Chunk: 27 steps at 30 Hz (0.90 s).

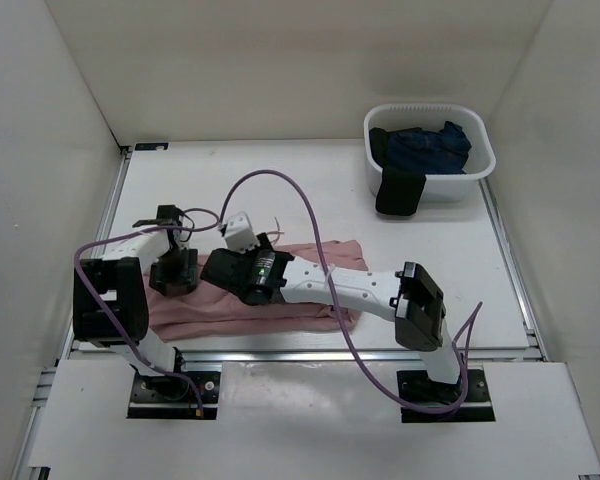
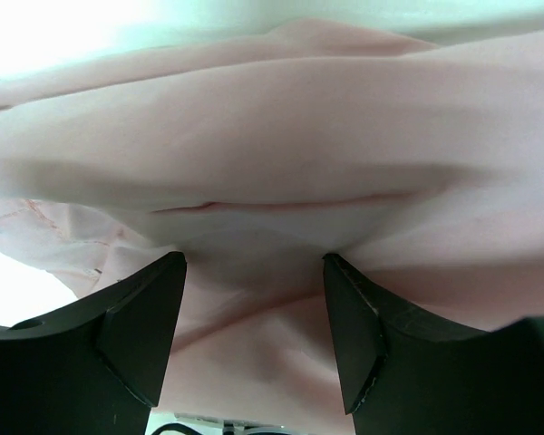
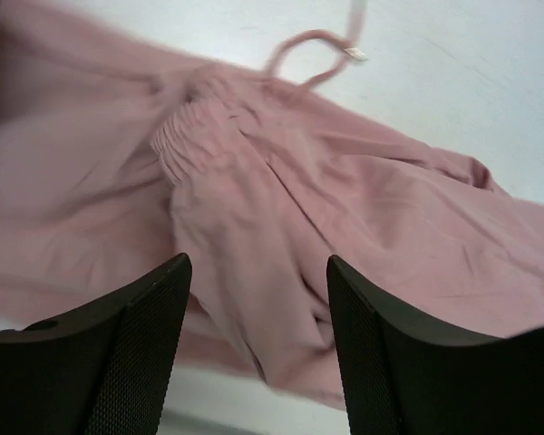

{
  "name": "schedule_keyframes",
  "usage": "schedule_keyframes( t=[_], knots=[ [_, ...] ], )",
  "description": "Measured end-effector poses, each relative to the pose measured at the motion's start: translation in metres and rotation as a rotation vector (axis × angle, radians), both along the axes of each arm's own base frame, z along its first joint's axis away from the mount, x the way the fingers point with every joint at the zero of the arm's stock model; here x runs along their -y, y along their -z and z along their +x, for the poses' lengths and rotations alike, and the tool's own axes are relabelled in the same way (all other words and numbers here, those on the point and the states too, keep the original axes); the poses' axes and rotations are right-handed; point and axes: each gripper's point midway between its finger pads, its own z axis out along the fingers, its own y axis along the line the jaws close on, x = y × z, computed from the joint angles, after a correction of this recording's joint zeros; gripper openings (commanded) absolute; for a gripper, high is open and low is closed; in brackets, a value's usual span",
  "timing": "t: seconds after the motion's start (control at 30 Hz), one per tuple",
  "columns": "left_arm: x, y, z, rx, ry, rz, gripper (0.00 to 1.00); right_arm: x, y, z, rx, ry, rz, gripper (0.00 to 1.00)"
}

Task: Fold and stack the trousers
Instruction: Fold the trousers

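Observation:
The dusty-pink trousers (image 1: 230,312) lie crumpled across the near middle of the table, under both arms. My left gripper (image 1: 173,272) is open and low over their left end; in the left wrist view (image 2: 254,263) pink fabric (image 2: 281,136) fills the space between and beyond the fingers. My right gripper (image 1: 212,268) is open just right of it, hovering over the cloth (image 3: 258,263). The right wrist view shows the gathered waistband (image 3: 186,127) and the thin drawstring (image 3: 308,41) on the table beyond. Neither gripper holds anything.
A white basket (image 1: 430,110) stands at the back right with a dark navy garment (image 1: 425,148) inside and a black garment (image 1: 398,192) hanging over its front rim. White walls close in the table on the left, back and right.

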Motion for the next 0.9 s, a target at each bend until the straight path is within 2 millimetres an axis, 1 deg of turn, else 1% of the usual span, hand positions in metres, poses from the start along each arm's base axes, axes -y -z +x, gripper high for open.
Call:
schedule_keyframes(
  t=[0.03, 0.1, 0.13, 0.17, 0.23, 0.27, 0.33, 0.37, 0.4, 0.43, 0.47, 0.5, 0.57, 0.6, 0.63, 0.7, 0.8, 0.9],
  knots=[
    [0.000, -0.001, 0.001, 0.004, 0.000, 0.001, 0.74, -0.008, 0.001, -0.006, -0.025, -0.066, -0.013, 0.67],
    [0.000, -0.004, 0.006, 0.016, 0.000, 0.002, 0.75, -0.023, -0.004, -0.020, -0.049, -0.189, -0.034, 0.69],
    [0.000, -0.005, 0.008, 0.022, 0.000, 0.002, 0.75, -0.030, -0.009, -0.029, -0.053, -0.242, -0.034, 0.73],
    [-0.001, -0.006, 0.010, 0.027, 0.000, 0.003, 0.75, -0.038, -0.017, -0.037, -0.053, -0.291, -0.020, 0.73],
    [-0.002, -0.008, 0.011, 0.031, -0.001, 0.010, 0.75, -0.042, -0.032, -0.052, -0.047, -0.355, 0.011, 0.73],
    [-0.003, -0.009, 0.012, 0.031, -0.002, 0.014, 0.75, -0.037, -0.039, -0.058, -0.044, -0.368, 0.031, 0.68],
    [-0.004, -0.011, 0.014, 0.036, -0.002, 0.021, 0.75, -0.014, -0.051, -0.058, -0.046, -0.349, 0.058, 0.63],
    [-0.004, -0.013, 0.016, 0.041, -0.003, 0.024, 0.75, -0.001, -0.054, -0.051, -0.049, -0.315, 0.077, 0.56],
    [-0.005, -0.015, 0.017, 0.045, -0.003, 0.026, 0.75, 0.013, -0.055, -0.041, -0.055, -0.275, 0.089, 0.56],
    [-0.005, -0.017, 0.019, 0.049, -0.003, 0.028, 0.75, 0.028, -0.052, -0.028, -0.066, -0.219, 0.100, 0.58],
    [-0.005, -0.019, 0.021, 0.052, -0.004, 0.028, 0.75, 0.044, -0.045, -0.012, -0.080, -0.156, 0.104, 0.64],
    [-0.005, -0.021, 0.022, 0.056, -0.003, 0.029, 0.75, 0.055, -0.035, 0.003, -0.099, -0.106, 0.106, 0.75],
    [-0.005, -0.024, 0.025, 0.062, -0.004, 0.029, 0.76, 0.073, -0.013, 0.025, -0.132, -0.042, 0.084, 0.81],
    [-0.005, -0.026, 0.026, 0.065, -0.003, 0.029, 0.76, 0.079, -0.001, 0.030, -0.149, -0.035, 0.059, 0.82],
    [-0.005, -0.027, 0.027, 0.068, -0.003, 0.029, 0.76, 0.080, 0.007, 0.030, -0.161, -0.045, 0.037, 0.84],
    [-0.005, -0.030, 0.027, 0.070, -0.004, 0.029, 0.76, 0.071, 0.018, 0.023, -0.180, -0.105, -0.001, 0.84],
    [-0.005, -0.032, 0.028, 0.072, -0.004, 0.029, 0.76, 0.048, 0.025, 0.011, -0.195, -0.211, -0.029, 0.84],
    [-0.005, -0.032, 0.026, 0.066, -0.004, 0.029, 0.76, 0.027, 0.027, 0.006, -0.201, -0.287, -0.046, 0.84]
  ],
)
